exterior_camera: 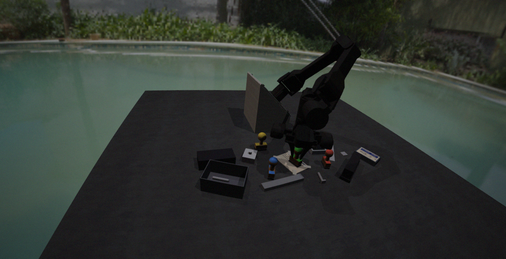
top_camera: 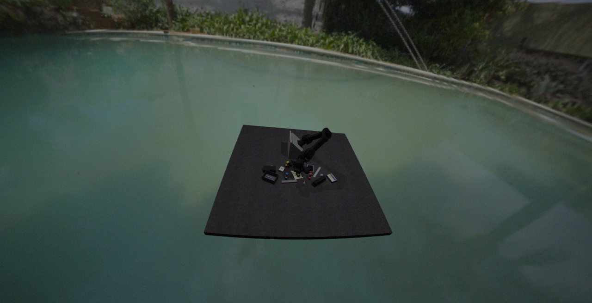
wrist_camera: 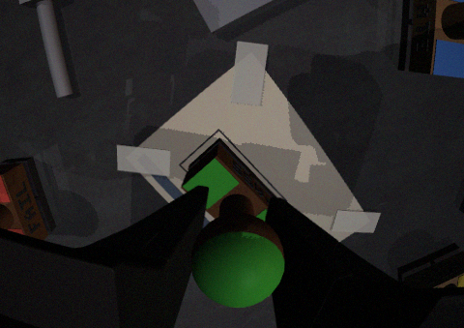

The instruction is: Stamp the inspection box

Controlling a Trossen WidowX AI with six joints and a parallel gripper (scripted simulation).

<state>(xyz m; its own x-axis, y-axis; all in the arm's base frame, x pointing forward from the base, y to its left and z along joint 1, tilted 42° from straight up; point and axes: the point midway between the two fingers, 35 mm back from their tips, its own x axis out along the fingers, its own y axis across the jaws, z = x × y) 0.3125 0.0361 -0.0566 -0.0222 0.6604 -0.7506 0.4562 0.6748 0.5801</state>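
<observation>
My gripper (exterior_camera: pixel 297 154) (wrist_camera: pixel 238 203) is shut on the green-knobbed stamp (top_camera: pixel 298 174) (exterior_camera: pixel 297 150) (wrist_camera: pixel 239 270), which is upright with its base down. The pale card (exterior_camera: pixel 293 170) (wrist_camera: pixel 213 101) lies under it, with tape at the corners. In the wrist view, the stamp base is over the outlined box (wrist_camera: pixel 199 147), with the outline showing past its upper edges. I cannot tell whether the base touches the card. The stamp face and any print beneath are hidden. The ink pad (top_camera: pixel 310 168) (exterior_camera: pixel 318 151) is behind the gripper, partly covered in the exterior view.
A red stamp (exterior_camera: pixel 326 161) (wrist_camera: pixel 24 202), blue stamp (exterior_camera: pixel 272 161) (wrist_camera: pixel 449 57) and yellow stamp (exterior_camera: pixel 261 142) stand around the card. A grey bar (exterior_camera: pixel 283 182) and a bolt (exterior_camera: pixel 320 176) (wrist_camera: pixel 52 47) lie in front. An open tray (exterior_camera: pixel 222 189) and a slanted board (exterior_camera: pixel 253 105) stand farther off.
</observation>
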